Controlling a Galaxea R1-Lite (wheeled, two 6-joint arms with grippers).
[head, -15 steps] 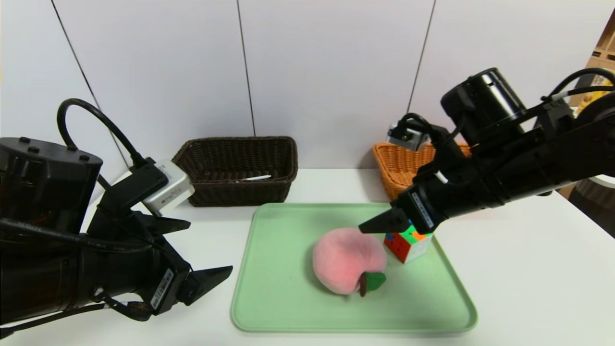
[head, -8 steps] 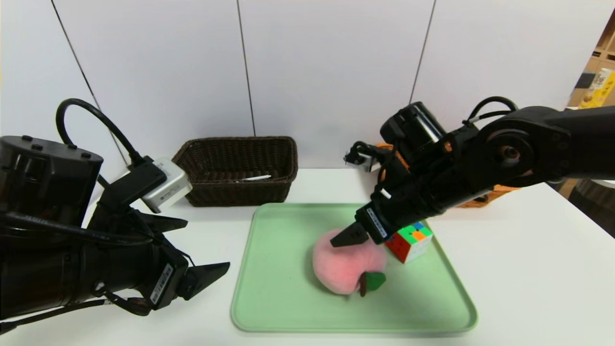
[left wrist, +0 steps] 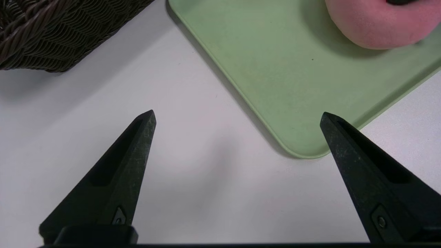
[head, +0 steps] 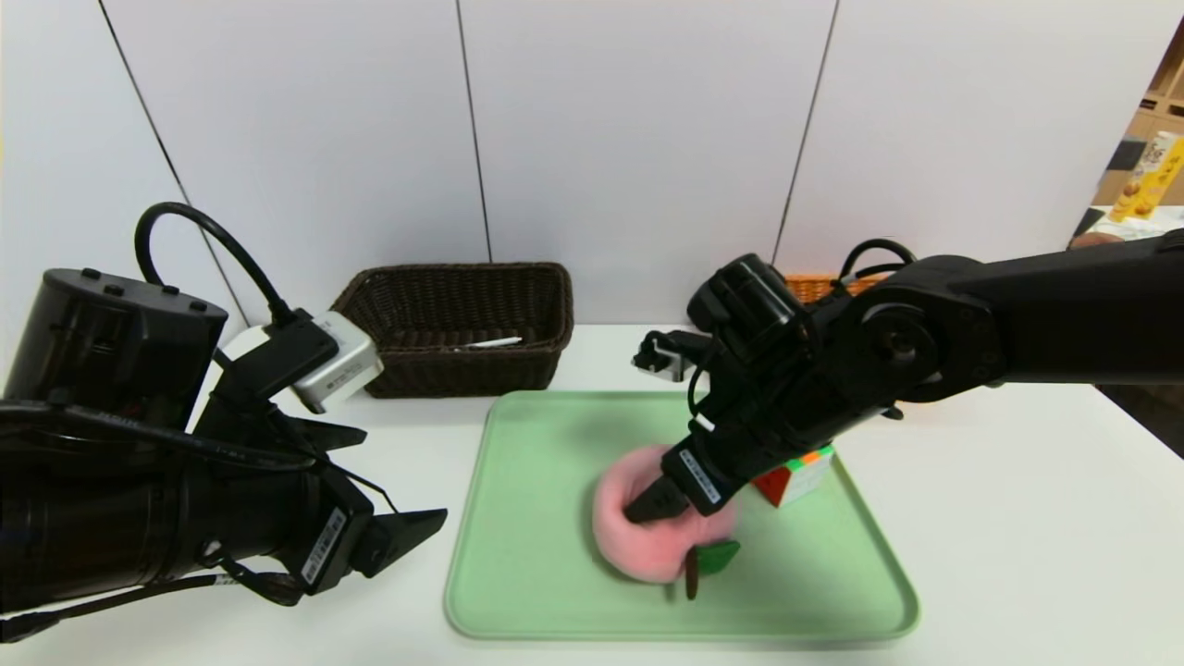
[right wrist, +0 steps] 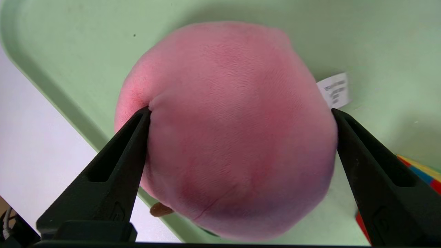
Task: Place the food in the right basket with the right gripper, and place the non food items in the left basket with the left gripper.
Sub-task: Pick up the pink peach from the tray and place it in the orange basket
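The pink plush peach (head: 622, 546) is being straddled by the widely spread right tool (right wrist: 241, 110), right of the frame's centre.

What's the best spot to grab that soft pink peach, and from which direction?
Probably around its wide round middle, from above: the peach is plump, lies low on the tray and its top is open to reach. The stem and leaf look small, so likely poorer holds. The right end effector already straddles that body.
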